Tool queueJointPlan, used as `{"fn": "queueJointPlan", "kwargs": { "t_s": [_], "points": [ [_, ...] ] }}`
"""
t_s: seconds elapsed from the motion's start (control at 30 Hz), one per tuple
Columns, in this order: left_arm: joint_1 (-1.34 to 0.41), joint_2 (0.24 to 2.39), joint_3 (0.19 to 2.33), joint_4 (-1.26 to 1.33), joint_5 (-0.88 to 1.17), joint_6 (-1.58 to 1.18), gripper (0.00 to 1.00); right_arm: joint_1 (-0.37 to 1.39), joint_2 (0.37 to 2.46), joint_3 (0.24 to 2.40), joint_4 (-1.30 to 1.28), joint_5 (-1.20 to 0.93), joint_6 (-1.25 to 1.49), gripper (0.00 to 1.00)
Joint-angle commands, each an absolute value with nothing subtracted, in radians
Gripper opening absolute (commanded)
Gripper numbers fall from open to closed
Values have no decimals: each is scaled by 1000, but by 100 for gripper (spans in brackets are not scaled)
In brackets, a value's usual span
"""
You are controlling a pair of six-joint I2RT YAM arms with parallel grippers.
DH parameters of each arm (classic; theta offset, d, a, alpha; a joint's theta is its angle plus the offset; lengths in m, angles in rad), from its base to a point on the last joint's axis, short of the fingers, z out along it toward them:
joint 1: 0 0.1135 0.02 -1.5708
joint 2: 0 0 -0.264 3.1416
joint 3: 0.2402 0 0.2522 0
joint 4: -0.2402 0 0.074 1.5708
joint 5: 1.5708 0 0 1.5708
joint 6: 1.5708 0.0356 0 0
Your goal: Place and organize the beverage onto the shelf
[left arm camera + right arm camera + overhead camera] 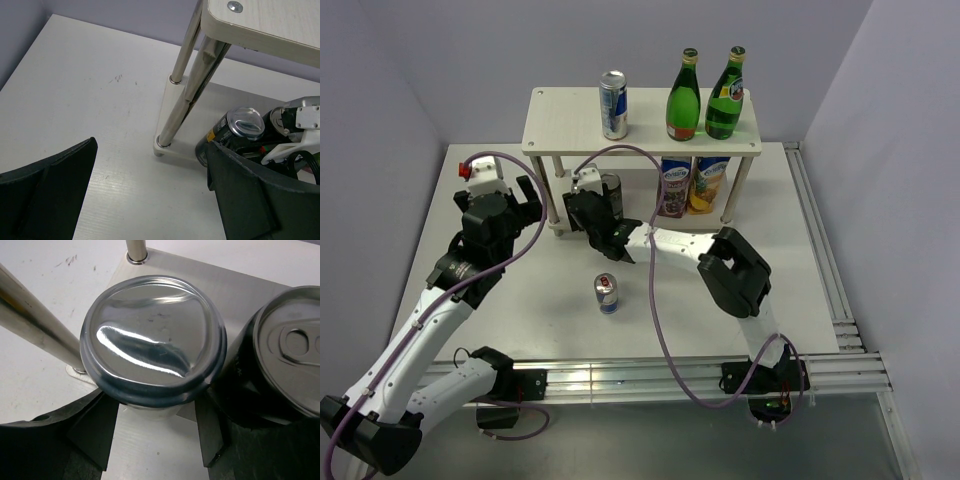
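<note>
The shelf (560,115) holds a silver-blue can (613,104) and two green bottles (683,95) (726,93) on its top board. My right gripper (592,202) (154,427) reaches under that board. It is shut on a dark-rimmed can (152,337) (244,123) that stands shiny concave end up on the lower board (240,285). A dark can (611,188) (287,365) with a pull tab stands right beside it. A blue-red can (607,293) stands alone on the table. My left gripper (532,205) (150,150) hangs open and empty by the shelf's left legs (175,100).
Two printed drink packs (674,185) (708,185) stand on the lower tier at the right. Aluminium rails run along the table's right side (820,260) and front edge (670,370). Walls close in on the left, back and right.
</note>
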State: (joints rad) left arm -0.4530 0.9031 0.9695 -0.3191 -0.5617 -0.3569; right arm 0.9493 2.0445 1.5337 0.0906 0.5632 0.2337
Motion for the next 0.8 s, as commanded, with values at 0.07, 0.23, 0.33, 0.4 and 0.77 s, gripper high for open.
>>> {"fn": "queueJointPlan", "kwargs": {
  "t_s": [0.07, 0.23, 0.33, 0.4, 0.77],
  "points": [
    [-449, 903, 992, -288, -561, -356, 99, 937, 2045, 1588, 222, 637, 218, 21],
    [-449, 903, 993, -288, -560, -356, 99, 937, 2057, 1588, 230, 660, 207, 63],
    [-449, 904, 994, -288, -560, -356, 99, 937, 2059, 1585, 232, 666, 206, 69],
    [-448, 902, 993, -288, -561, -356, 99, 937, 2056, 1577, 233, 663, 207, 74],
    [-449, 894, 994, -287, -558, -357, 99, 960, 2017, 1540, 244, 683, 203, 88]
  ]
}}
